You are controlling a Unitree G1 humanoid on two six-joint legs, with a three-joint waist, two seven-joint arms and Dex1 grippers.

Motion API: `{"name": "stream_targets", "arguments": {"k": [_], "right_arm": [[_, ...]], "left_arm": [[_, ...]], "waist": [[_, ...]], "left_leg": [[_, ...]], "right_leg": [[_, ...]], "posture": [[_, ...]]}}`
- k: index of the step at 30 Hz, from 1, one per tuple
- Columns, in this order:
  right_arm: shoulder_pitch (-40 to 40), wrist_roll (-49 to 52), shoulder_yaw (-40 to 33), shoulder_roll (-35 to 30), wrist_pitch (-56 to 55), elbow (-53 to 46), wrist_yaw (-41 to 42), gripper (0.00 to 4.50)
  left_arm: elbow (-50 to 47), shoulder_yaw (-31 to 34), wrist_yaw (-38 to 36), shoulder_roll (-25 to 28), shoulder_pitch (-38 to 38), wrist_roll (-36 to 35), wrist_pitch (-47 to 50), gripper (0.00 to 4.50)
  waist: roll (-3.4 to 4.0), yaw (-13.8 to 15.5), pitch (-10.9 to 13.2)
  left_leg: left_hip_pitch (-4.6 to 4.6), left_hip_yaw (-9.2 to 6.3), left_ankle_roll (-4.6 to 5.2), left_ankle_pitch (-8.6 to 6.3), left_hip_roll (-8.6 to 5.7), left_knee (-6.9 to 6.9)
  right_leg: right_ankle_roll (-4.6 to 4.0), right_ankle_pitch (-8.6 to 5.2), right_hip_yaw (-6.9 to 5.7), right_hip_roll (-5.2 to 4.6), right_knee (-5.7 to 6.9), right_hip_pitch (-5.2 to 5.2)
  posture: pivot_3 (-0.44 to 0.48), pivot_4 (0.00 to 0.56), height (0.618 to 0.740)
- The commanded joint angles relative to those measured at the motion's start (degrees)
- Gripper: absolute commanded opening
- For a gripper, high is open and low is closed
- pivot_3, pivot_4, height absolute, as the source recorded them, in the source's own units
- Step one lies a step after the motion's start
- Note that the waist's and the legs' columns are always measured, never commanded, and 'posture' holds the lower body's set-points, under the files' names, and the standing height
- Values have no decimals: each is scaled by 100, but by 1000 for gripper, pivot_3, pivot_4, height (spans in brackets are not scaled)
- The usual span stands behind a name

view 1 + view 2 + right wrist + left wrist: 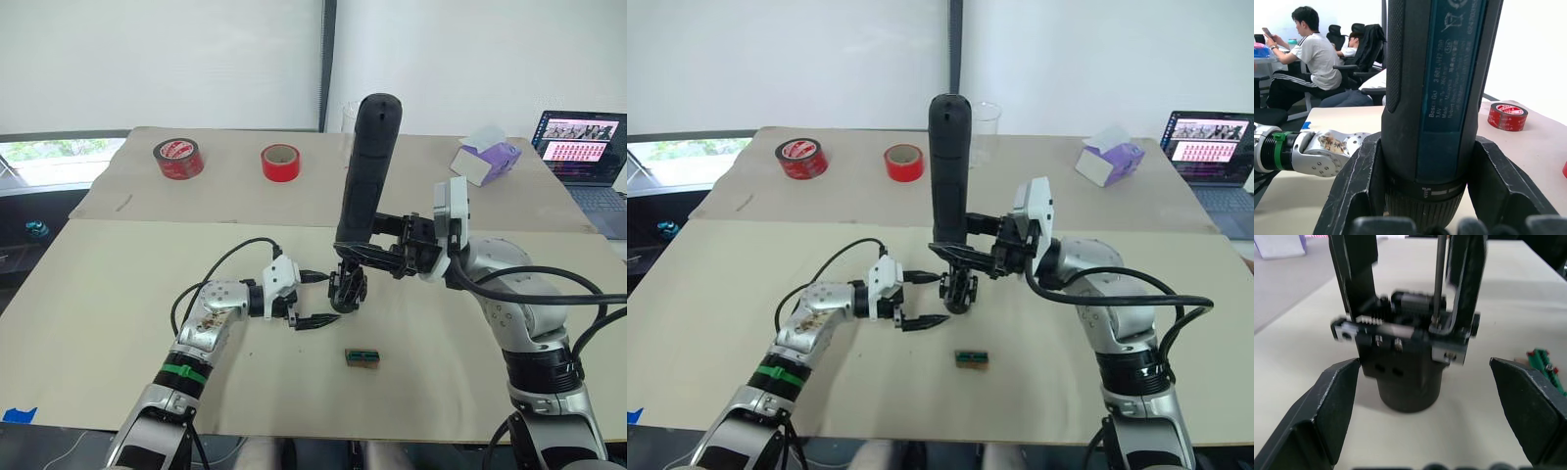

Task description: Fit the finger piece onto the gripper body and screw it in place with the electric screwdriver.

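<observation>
The gripper body (348, 290) stands on the table's middle, seen close up in the left wrist view (1403, 382) with two black fingers rising from it. My right gripper (359, 245) is shut on the electric screwdriver (369, 166), which it holds upright above the body. The screwdriver's thin bit (1438, 279) comes down onto a screw beside one of those fingers, the finger piece (1469, 279). My left gripper (331, 297) is open. Its fingers (1327, 416) stand on either side of the body without touching it.
A small green-brown block (362, 358) lies just in front of the gripper body. Two red tape rolls (178, 159) (280, 163), a clear cup (986, 117), a tissue box (487, 157) and a laptop (583, 147) sit at the back. People (1312, 54) sit beyond the table.
</observation>
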Motion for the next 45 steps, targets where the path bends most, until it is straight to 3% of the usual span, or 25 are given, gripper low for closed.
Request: {"name": "stream_targets", "arguments": {"k": [1, 15, 29, 32, 33, 35, 45], "right_arm": [[-56, 41, -15, 29, -78, -221, 5, 1933], [-78, 13, -37, 24, -62, -236, -26, 1933], [-31, 2, -38, 4, -49, -287, -99, 1933], [-11, -23, -20, 6, -42, -287, -109, 1933], [0, -27, -16, 3, -36, -295, -110, 1933], [18, -46, 10, 8, -31, -295, -117, 1933], [186, -231, 229, 10, 65, -188, -211, 1933]], "left_arm": [[109, -21, 20, -80, -191, 40, -182, 4500], [1422, -162, -85, -543, -794, 322, -655, 4500], [2115, -120, -66, -794, -976, 481, -1047, 4500], [2286, -124, 23, -834, -1011, 545, -1176, 3736], [2305, -145, 1, -836, -1009, 555, -1186, 3121], [2351, -166, -27, -850, -1003, 564, -1207, 2312], [2319, -204, -47, -896, -903, 609, -1200, 2317]], "waist": [[0, -3, 0], [0, -3, 0], [-1, -8, 0], [-1, -6, 0], [-1, -6, 0], [-1, -6, 0], [0, -3, 0]], "left_leg": [[0, 0, 0, 0, 0, 0], [0, 0, 2, -1, 0, 0], [-2, -1, 6, -3, 0, 0], [-2, -2, 6, -4, 0, 0], [-1, -2, 6, -4, 0, 0], [-1, -2, 7, -4, 0, 0], [2, -4, 9, -5, 0, 0]], "right_leg": [[0, 0, 0, 0, -1, 0], [0, 0, -3, 0, 0, 0], [0, 1, -4, -2, -1, -2], [0, 1, -4, -3, -1, -1], [0, 1, -4, -3, -1, -1], [-1, 1, -5, -4, 0, -1], [-1, 1, -7, -6, -1, 4]], "posture": [[0, 150, 740], [0, 150, 740], [0, 150, 740], [0, 150, 740], [0, 150, 740], [0, 150, 740], [0, 150, 740]]}}
